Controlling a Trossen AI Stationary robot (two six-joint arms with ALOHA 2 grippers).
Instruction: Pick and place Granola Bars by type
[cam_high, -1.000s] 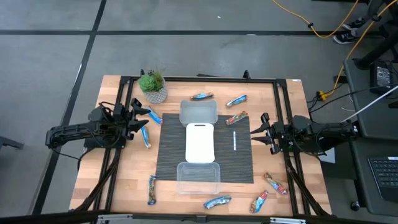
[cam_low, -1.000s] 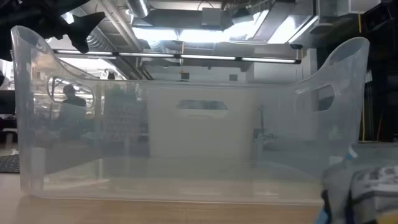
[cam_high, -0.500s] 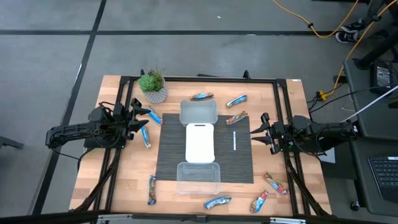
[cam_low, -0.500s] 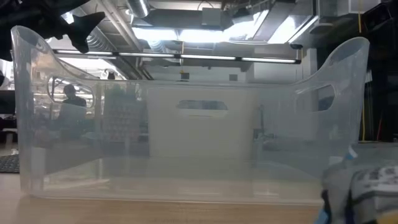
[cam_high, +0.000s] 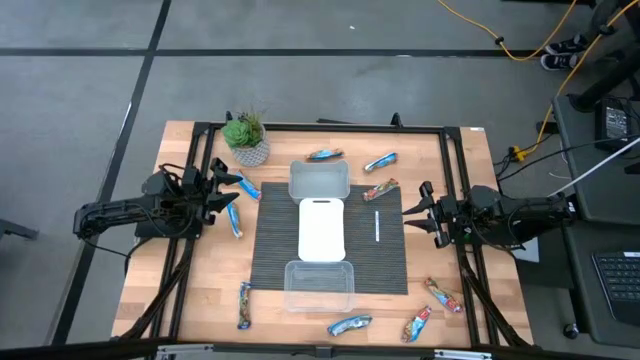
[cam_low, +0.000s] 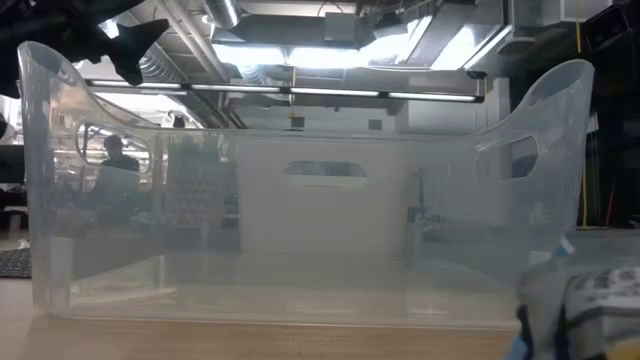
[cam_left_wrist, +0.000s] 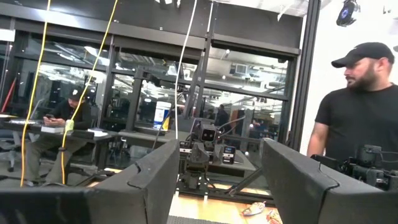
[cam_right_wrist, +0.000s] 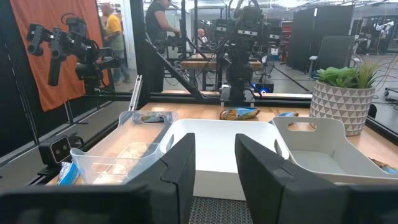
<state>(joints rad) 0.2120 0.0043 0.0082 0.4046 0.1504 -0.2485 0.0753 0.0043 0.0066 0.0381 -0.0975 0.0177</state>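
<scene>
- The Granola Bars (cam_high: 381, 162) lay scattered around the woven mat (cam_high: 385, 262) rather than in any tub, so by my reading the sorting had not begun; none sat inside the clear and grey tubs (cam_high: 319, 182) or on the white tray (cam_high: 322, 229) between them.
- The left gripper (cam_high: 220, 192) hovered at the mat's left edge with its fingers (cam_left_wrist: 144, 180) spread apart and nothing between them. Two blue bars (cam_high: 234, 220) lay just in front of and beside its tips, with another (cam_high: 248, 186) near the potted plant (cam_high: 246, 139) — likely its first picks.
- The right gripper (cam_high: 421, 209) waited at the mat's opposite edge, jaws parted and empty, facing the tubs head-on. A brownish bar (cam_high: 381, 190) lay nearest ahead of it, just beyond a thin white stick (cam_high: 377, 225); two more bars (cam_high: 325, 155) lay past the far tub.
- Several bars sat well behind and to the side of the right gripper near the table's front edge (cam_high: 442, 294) — a blue one (cam_high: 349, 325), a mixed one (cam_high: 417, 323), and one on the left arm's side (cam_high: 243, 304).
- The tubs stood in a line at the centre, probably so that either arm could reach one per type.
- A person (cam_left_wrist: 357, 130) stood beyond the table in the left wrist view.
</scene>
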